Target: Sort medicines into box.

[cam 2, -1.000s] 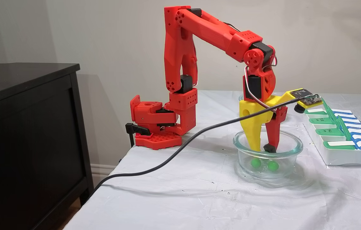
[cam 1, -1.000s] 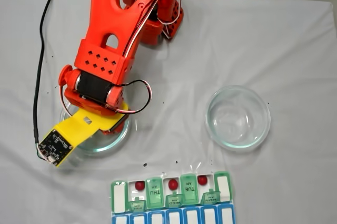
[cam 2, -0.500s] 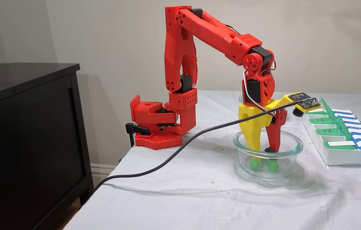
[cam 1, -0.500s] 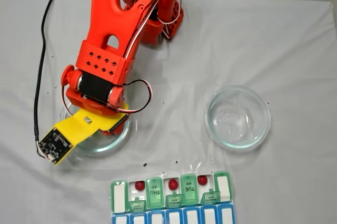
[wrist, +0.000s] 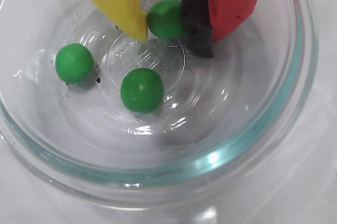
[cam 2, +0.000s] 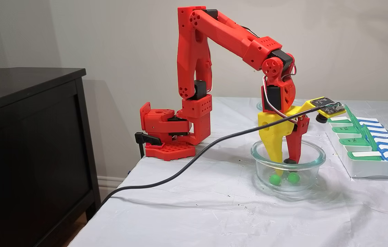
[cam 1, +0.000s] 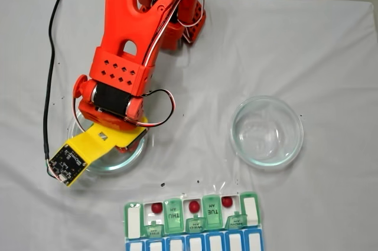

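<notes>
In the wrist view the hand [wrist: 176, 23] reaches into a glass dish [wrist: 274, 129], its yellow and red fingers pinching one green ball [wrist: 165, 19]. Two more green balls [wrist: 141, 90] lie loose on the dish bottom. The pill box [cam 1: 192, 224] sits on the tabletop [cam 1: 295, 44] with red balls [cam 1: 194, 206] in three open compartments.

Overhead, side-on, close wrist cameras
</notes>
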Controlling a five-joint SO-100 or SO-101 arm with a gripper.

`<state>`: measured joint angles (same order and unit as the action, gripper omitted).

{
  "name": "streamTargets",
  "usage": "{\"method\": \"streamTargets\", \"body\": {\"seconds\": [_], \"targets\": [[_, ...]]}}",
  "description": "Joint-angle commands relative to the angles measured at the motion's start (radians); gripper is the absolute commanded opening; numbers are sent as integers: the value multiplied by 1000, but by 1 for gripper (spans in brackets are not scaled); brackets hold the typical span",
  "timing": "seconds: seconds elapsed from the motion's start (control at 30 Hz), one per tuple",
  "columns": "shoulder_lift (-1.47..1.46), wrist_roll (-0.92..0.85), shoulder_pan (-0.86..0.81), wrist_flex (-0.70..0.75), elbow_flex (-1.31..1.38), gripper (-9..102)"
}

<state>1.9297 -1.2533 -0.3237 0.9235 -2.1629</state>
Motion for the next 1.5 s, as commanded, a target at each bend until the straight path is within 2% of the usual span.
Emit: {"method": "streamTargets", "body": {"seconds": [0.0, 1.0, 1.47], "targets": [[-2, 6, 18, 12, 15, 14], [5, 17, 25, 15, 3, 0], [31, 14, 9, 28, 11, 0]]}}
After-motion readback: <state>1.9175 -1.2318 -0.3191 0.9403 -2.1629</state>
